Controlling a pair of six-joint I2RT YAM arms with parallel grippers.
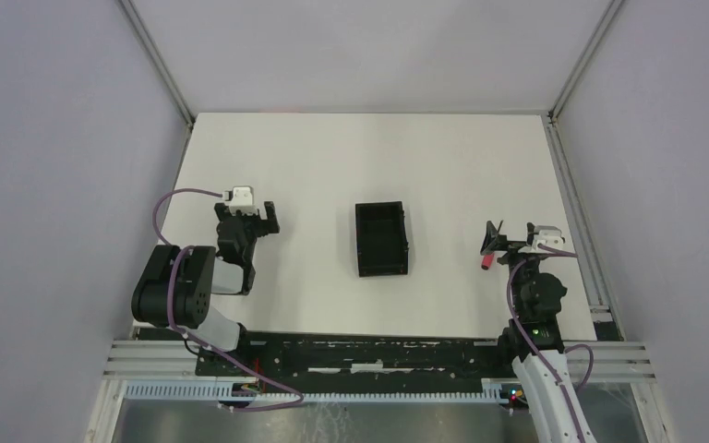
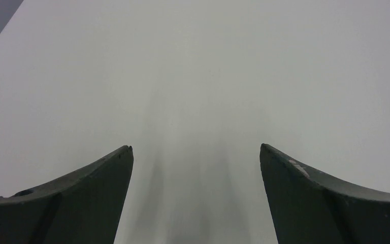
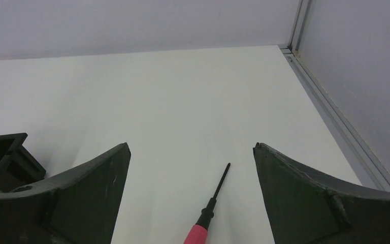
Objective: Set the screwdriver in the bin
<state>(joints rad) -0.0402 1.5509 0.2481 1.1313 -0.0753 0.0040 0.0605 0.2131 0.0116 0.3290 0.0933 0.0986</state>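
Right wrist view: right tool [image 3: 191, 147] gapes wide over the screwdriver [image 3: 209, 208] near the counter's [image 3: 157, 91] right edge; closing off-centre could roll it away.

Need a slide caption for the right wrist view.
Open right gripper framing the red-handled screwdriver, which lies on the white table, with the bin corner at frame left.

Left gripper [image 2: 195, 148] over a white table [image 2: 198, 66].
Two dark fingers [image 2: 81, 198] spread wide, bare table showing between them.
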